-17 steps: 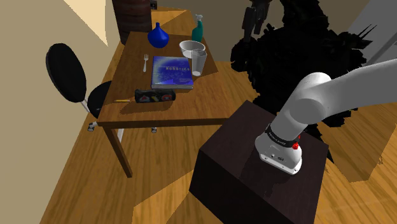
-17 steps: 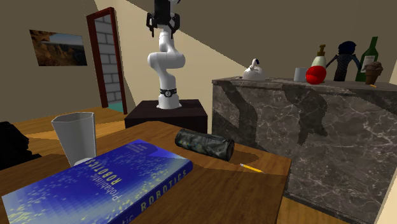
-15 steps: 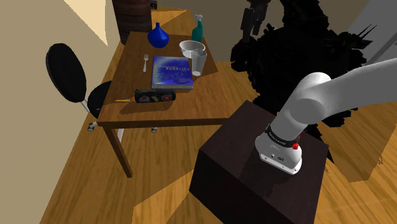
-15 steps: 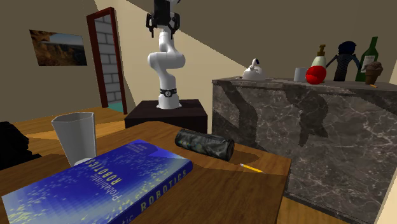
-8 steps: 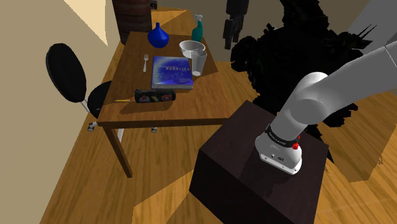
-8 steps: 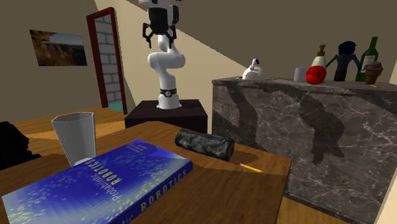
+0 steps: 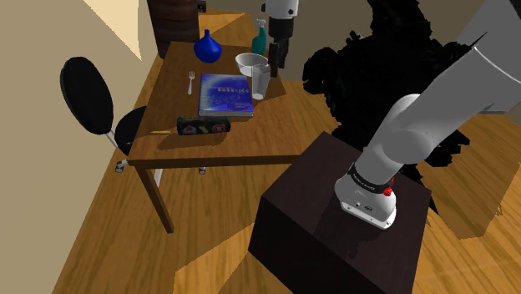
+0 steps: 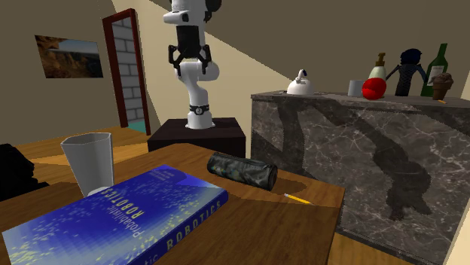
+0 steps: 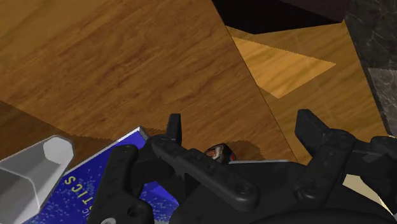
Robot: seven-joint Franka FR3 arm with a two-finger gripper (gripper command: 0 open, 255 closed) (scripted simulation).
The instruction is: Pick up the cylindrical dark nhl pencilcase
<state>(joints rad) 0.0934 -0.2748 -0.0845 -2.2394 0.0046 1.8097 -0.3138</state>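
The pencil case (image 7: 204, 127) is laid flat on the wooden table (image 7: 167, 147), close to the edge toward the shoulder view's bottom and just beside the blue book (image 7: 225, 93). The gripper (image 7: 274, 55) is held in the air high above the case. Its fingers (image 9: 174, 127) are spread apart, and nothing is clasped.

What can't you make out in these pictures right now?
- Wrist view: the pencil case is mostly hidden behind the gripper, with just a sliver showing.
- Wrist view: the book and the glass are cut off by the picture's edge.
- Shoulder view: the pencil case's print is too small to read.
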